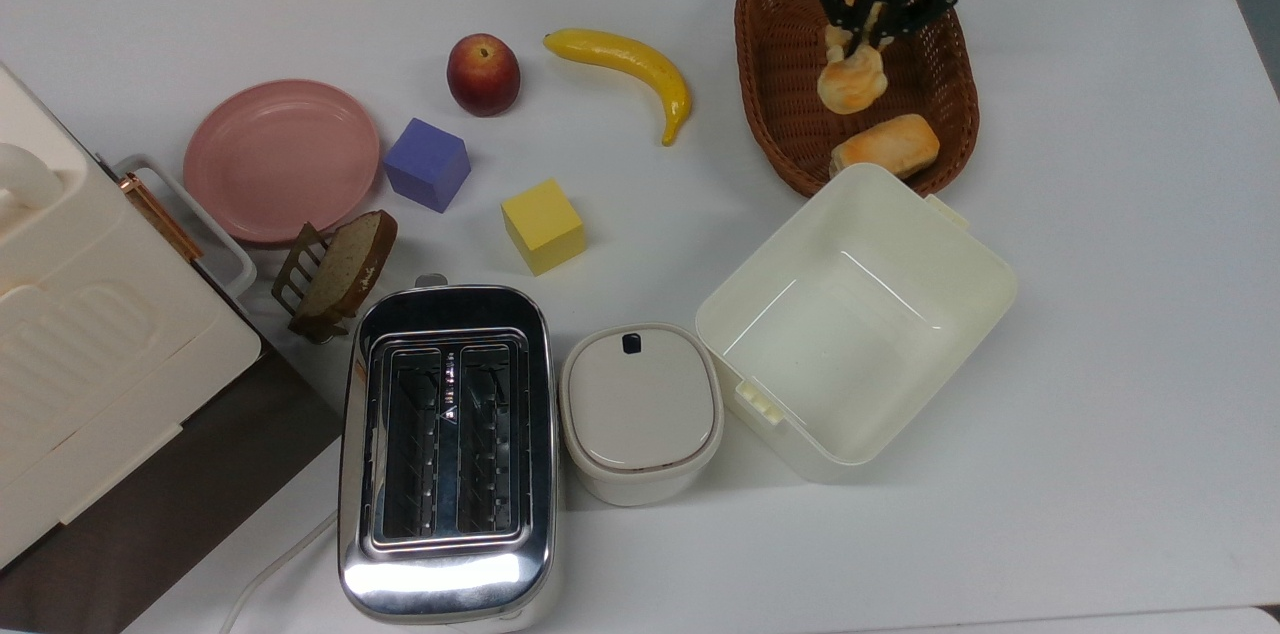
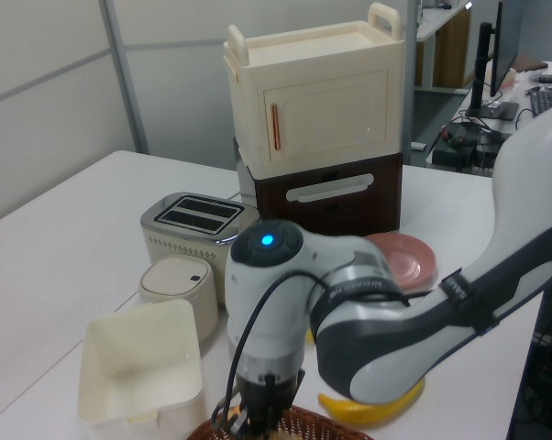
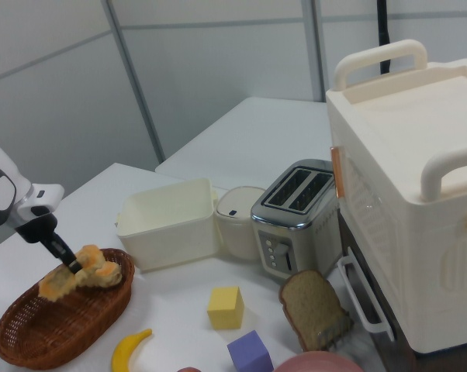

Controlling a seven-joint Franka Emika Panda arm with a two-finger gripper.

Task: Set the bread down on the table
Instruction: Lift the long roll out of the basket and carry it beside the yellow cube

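The bread (image 1: 851,79) is a golden-orange loaf with a pale, crumbly top, held roughly level above the brown wicker basket (image 1: 780,104). The white surface (image 1: 1100,264) is plain, with grey panelled walls behind. The gripper (image 1: 872,12) pinches the loaf's middle between its fingers, beside a smooth bun (image 1: 886,144).

White table (image 1: 1100,314) holds a wicker basket (image 1: 775,64) upper right; banana (image 1: 630,64), peach (image 1: 483,74), pink plate (image 1: 280,159) along the top; toaster (image 1: 445,454) bottom center.
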